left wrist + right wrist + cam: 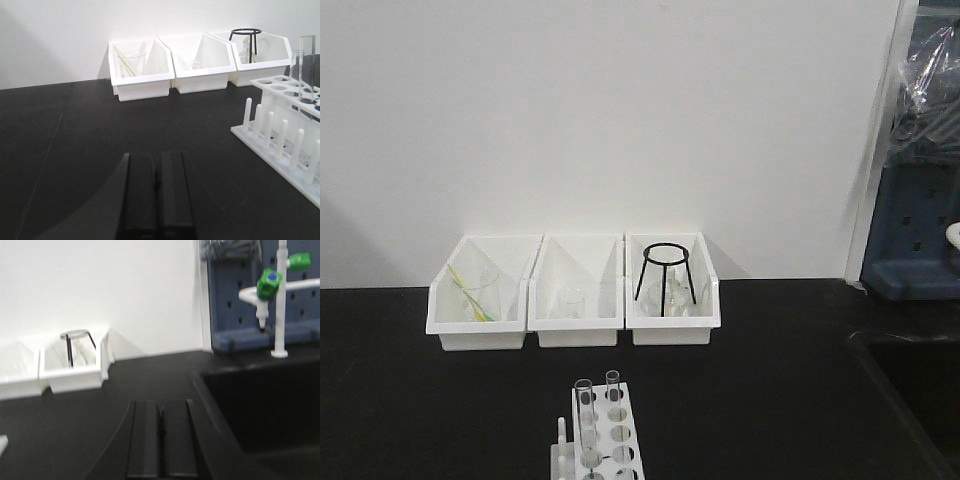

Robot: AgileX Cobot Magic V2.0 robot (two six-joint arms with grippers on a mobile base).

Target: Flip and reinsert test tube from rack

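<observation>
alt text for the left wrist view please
The left gripper, jaws closed, fills the lower foreground over a black table. To its right stands a white rack holding two clear test tubes; three white bins line the back wall.

The rack (pixel 605 440) stands on the desk (pixel 400 400), close to its front edge. Two test tubes stand upright in the rack's holes, the front tube (pixel 585 420) nearer us and the back tube (pixel 612 384) farther away. Behind the rack, the left bin (pixel 480 325), middle bin (pixel 578 330) and right bin (pixel 675 325) sit side by side against the wall (pixel 620 120). A ring stand (pixel 665 270) stands in the right bin. A sink (pixel 920 390) lies far right.
</observation>
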